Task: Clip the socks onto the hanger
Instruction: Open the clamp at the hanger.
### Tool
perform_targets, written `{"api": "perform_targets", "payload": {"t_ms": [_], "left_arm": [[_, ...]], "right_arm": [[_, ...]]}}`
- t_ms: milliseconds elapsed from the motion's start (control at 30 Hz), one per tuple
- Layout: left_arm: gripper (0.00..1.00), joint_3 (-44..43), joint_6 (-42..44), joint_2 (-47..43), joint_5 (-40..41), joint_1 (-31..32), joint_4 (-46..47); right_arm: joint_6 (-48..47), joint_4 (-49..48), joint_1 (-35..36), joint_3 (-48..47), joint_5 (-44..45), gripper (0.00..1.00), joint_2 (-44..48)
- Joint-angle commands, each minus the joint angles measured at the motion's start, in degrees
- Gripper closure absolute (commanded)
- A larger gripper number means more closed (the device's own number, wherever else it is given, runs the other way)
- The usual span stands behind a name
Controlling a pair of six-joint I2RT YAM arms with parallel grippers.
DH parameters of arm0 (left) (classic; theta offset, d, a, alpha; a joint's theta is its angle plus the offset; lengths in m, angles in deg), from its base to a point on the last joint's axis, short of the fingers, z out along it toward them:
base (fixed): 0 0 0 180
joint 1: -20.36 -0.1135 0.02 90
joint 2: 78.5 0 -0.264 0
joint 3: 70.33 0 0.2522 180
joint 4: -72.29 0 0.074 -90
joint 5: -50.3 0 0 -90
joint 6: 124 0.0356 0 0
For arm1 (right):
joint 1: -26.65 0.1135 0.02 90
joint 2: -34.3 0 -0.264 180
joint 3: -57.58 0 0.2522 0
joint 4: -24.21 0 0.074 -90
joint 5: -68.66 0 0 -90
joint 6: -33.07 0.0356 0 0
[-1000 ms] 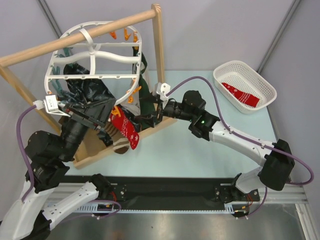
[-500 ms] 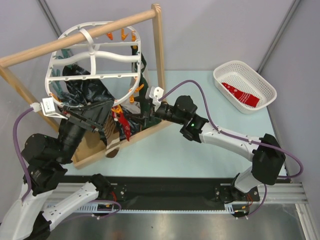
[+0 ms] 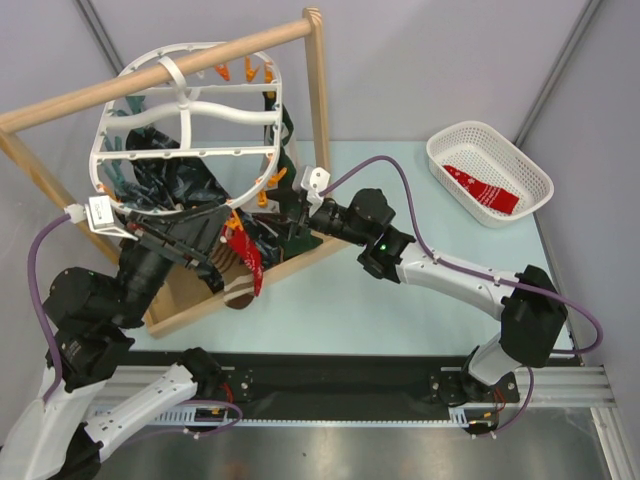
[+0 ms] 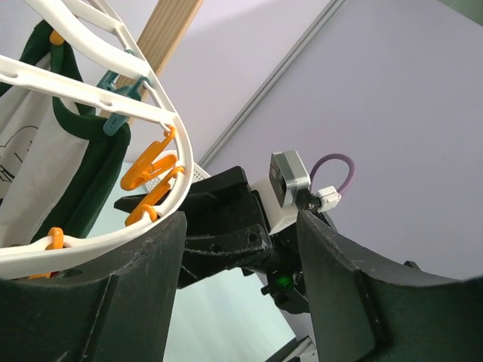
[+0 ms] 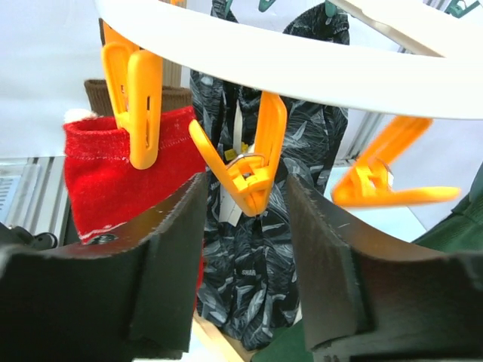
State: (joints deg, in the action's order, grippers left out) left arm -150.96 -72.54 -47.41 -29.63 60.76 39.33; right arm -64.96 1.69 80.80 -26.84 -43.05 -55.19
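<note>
Right pincer [image 5: 245,188]: fingers apart, free orange clip [image 5: 253,170] between them, its long axis vertical, hanging from hanger [image 5: 302,68] rim. Red sock [image 5: 113,166] hangs in neighbour clip [image 5: 139,105], just left. Left pincer [image 4: 241,219] also apart, under rim, holds nothing. Right arm nearer to free clip.

The left end effector [image 3: 222,232] is pointing up and forward with its 2 fingers [image 4: 136,294] spread apart. The right end effector [image 3: 291,226] is reaching leftward, facing it closely, its fingers likewise standing apart.
</note>
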Motion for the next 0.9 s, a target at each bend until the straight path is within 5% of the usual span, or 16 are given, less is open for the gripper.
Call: {"api": "perform_targets", "payload": {"t_ms": [0,367,533,867], "left_arm": [[0.34,-1.51,0.05,-0.42,-2.06,0.03,-0.22],[0.33,-1.07,-0.83,-0.77,-5.66,0.12,-1.71],[0.31,-1.16,-2.06,-0.07,-11.81,0.12,-2.16],[0.35,3.32,-0.04,2.13,-21.4,0.12,1.27]], "right_arm": [[0.82,-3.81,-0.01,-2.65,-0.61,0.51,-0.24],[3.81,-3.72,-0.1,-1.86,-3.77,0.76,1.6],[6.18,-0.65,-0.01,-3.26,-5.27,1.0,3.09],[13.29,25.24,-1.32,-18.09,-10.61,1.0,3.1]]}}
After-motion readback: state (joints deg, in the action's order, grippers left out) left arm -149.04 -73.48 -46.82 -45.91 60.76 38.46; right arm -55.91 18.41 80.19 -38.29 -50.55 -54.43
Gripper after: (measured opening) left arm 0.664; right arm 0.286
